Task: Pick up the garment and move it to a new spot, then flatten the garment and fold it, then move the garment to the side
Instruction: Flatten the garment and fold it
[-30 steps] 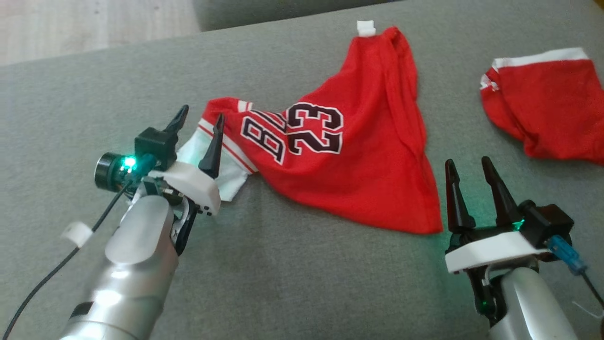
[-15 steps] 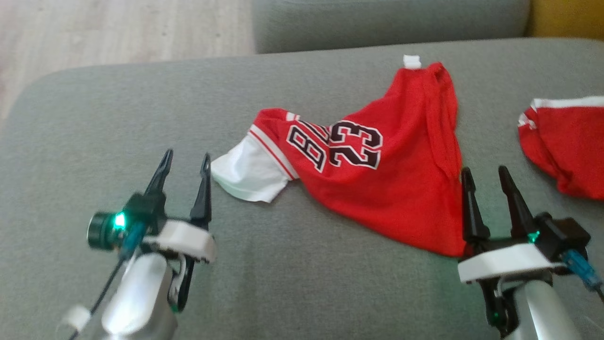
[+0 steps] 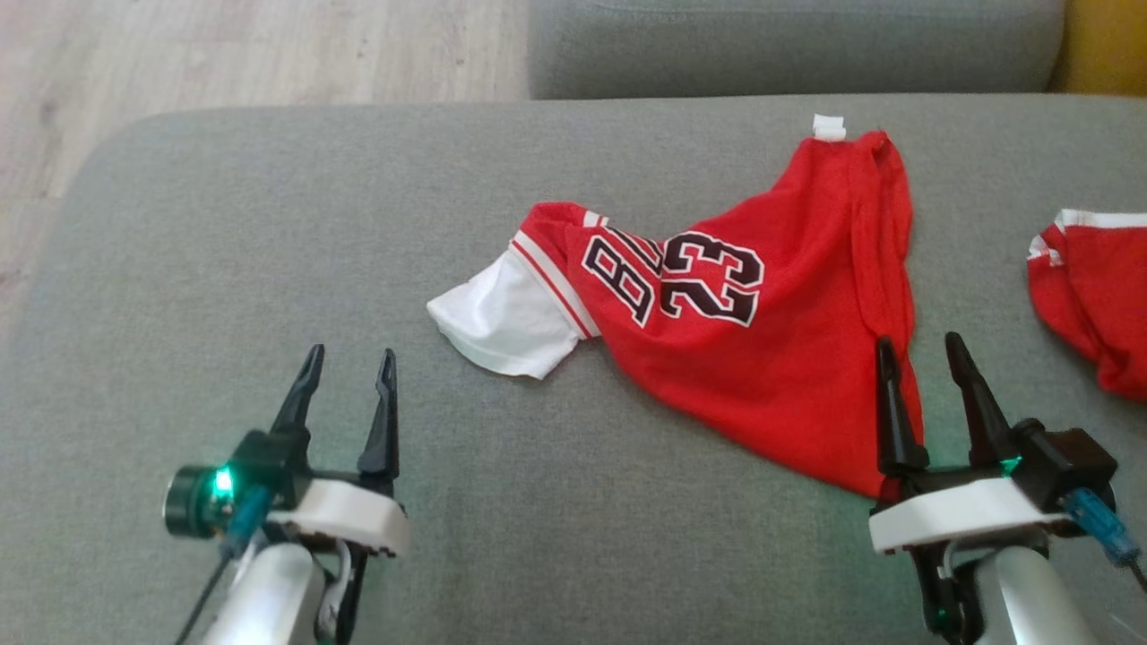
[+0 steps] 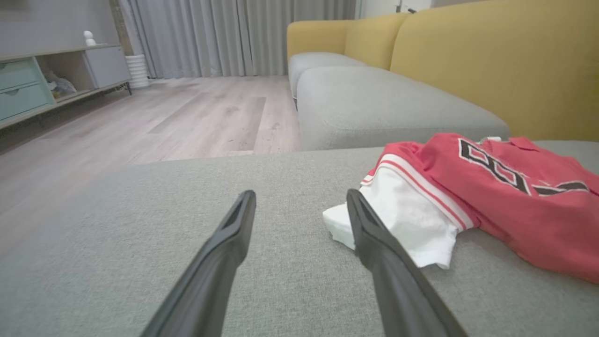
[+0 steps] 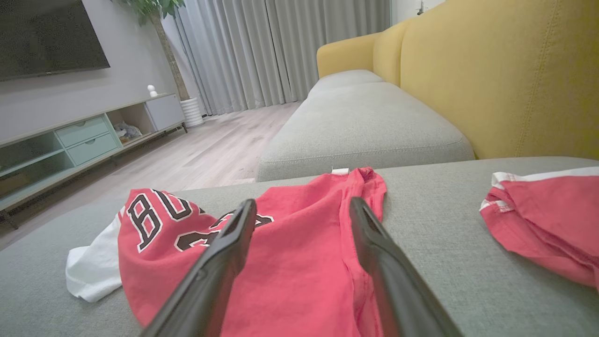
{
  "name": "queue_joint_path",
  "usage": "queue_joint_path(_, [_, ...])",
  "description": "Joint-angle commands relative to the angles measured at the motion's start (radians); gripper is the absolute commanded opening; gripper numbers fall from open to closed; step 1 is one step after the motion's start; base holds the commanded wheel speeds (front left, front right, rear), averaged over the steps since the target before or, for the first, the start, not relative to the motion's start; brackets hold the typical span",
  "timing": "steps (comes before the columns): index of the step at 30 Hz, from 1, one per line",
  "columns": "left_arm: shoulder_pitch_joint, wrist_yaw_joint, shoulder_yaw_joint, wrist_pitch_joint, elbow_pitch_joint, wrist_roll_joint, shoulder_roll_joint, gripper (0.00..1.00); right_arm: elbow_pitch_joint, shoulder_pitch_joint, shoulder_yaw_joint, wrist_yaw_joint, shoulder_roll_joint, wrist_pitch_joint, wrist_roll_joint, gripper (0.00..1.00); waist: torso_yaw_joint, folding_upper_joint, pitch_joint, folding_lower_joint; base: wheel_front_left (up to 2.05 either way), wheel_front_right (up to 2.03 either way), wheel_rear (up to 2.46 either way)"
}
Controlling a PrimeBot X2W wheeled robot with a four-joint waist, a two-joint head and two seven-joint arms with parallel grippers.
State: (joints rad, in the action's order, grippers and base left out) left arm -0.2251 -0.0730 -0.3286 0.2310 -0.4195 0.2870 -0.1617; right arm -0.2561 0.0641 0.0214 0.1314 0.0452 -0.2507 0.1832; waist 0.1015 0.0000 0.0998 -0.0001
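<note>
Left tool [image 3: 351, 350] backed off the garment [image 3: 771, 367], right tool [image 3: 918, 339] at its hem, both released

— Cut off?
— Second red garment [image 3: 1089, 296], by head view's right edge.
— Hidden?
— Jersey [image 3: 789, 358] lettering, partly folded under; near corner behind right gripper [image 3: 918, 339].
— Too small to tell?
— Tiny white figure [image 4: 87, 37].

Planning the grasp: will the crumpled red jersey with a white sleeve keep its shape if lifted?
Probably not: the crumpled red jersey lies in soft folds, so it should sag. Looks thin, likely light. The white sleeve may dangle.
</note>
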Motion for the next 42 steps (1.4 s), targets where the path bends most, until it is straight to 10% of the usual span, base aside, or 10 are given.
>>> queue_joint_path(1, [-0.063,0.005,0.028,-0.002,0.022,-0.009,-0.029,1.0,0.035,0.029,0.028,-0.001,0.005,-0.011,-0.006,1.0,-0.009,0.0,0.009,0.0001,0.0,0.0,0.0])
queue_joint_path(30, [-0.396,0.132,-0.072,-0.216,-0.435,-0.041,-0.107,1.0,0.031,0.078,0.046,-0.001,0.005,-0.011,0.006,1.0,-0.177,0.0,0.14,0.0001,0.0,0.0,0.0])
queue_joint_path(32, [-0.405,0.147,-0.083,-0.22,-0.445,-0.039,-0.104,0.0,0.03,0.078,0.044,-0.001,0.005,-0.011,0.005,1.0,-0.176,0.0,0.142,0.0001,0.0,0.0,0.0])
queue_joint_path(42, [-0.391,0.126,-0.055,-0.081,-0.41,0.003,-0.078,0.0,-0.012,0.022,0.021,-0.001,0.005,-0.011,0.002,1.0,-0.171,0.0,0.105,0.0001,0.0,0.0,0.0])
